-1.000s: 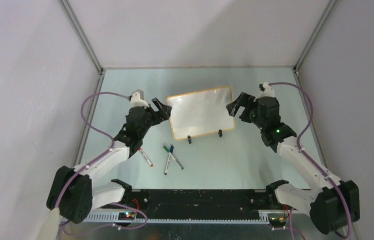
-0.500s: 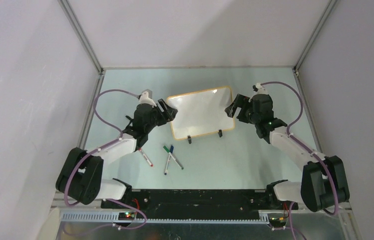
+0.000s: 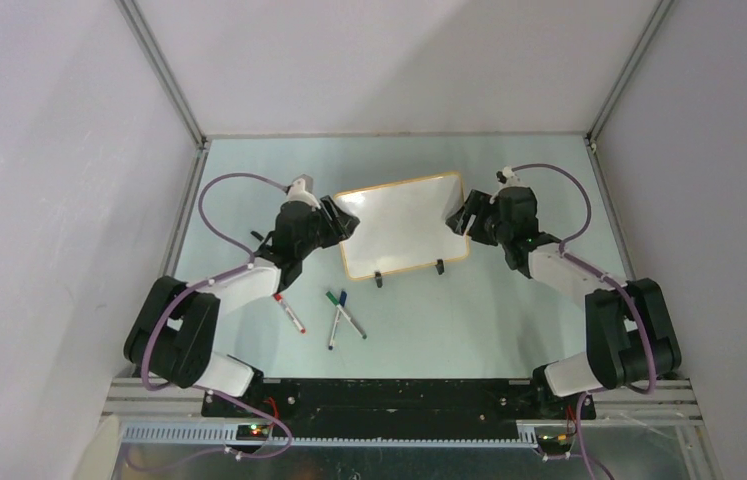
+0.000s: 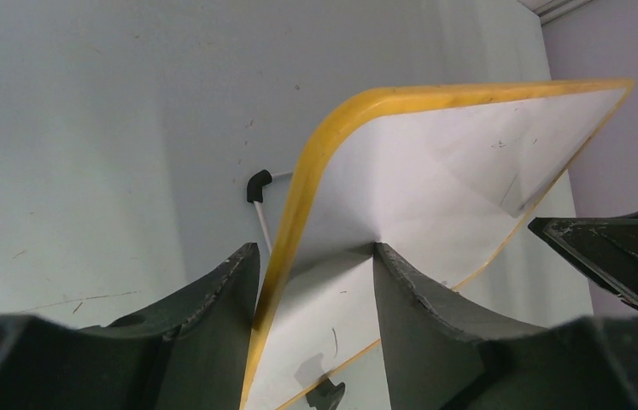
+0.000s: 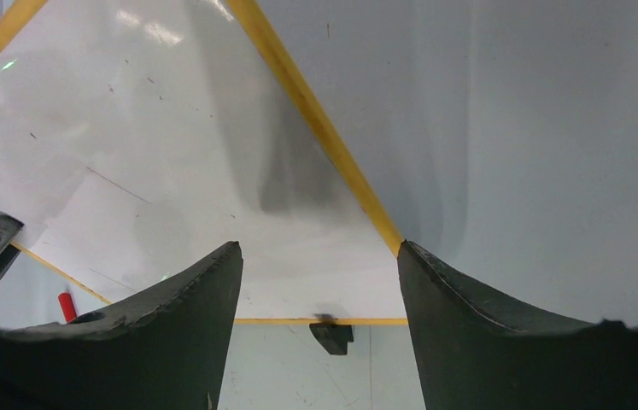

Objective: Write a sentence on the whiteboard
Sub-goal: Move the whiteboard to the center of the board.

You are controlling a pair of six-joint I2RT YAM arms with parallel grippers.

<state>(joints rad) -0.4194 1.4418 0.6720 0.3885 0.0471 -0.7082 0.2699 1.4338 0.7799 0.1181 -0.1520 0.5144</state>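
The whiteboard [image 3: 404, 222] stands tilted back on two black clip feet [image 3: 379, 280] at mid-table. Its face is blank; no red sentence shows in any view. My left gripper [image 3: 341, 222] is open, and its fingers straddle the board's left edge. In the left wrist view [image 4: 315, 256] the orange frame [image 4: 285, 231] runs between them, close to the left finger. My right gripper [image 3: 457, 215] is open and straddles the board's right edge. In the right wrist view [image 5: 319, 252] the frame [image 5: 332, 154] ends at the right finger, with the board face [image 5: 187, 171] between the fingers.
A red-capped marker [image 3: 290, 313] lies on the table in front of the left arm. A green-capped marker [image 3: 334, 312] and a blue-capped one [image 3: 349, 318] lie crossed in front of the board. Grey enclosure walls stand close on both sides.
Both grippers have moved in towards the board. The left one went right onto the left edge and the right one went left onto the right edge. The board has not moved.
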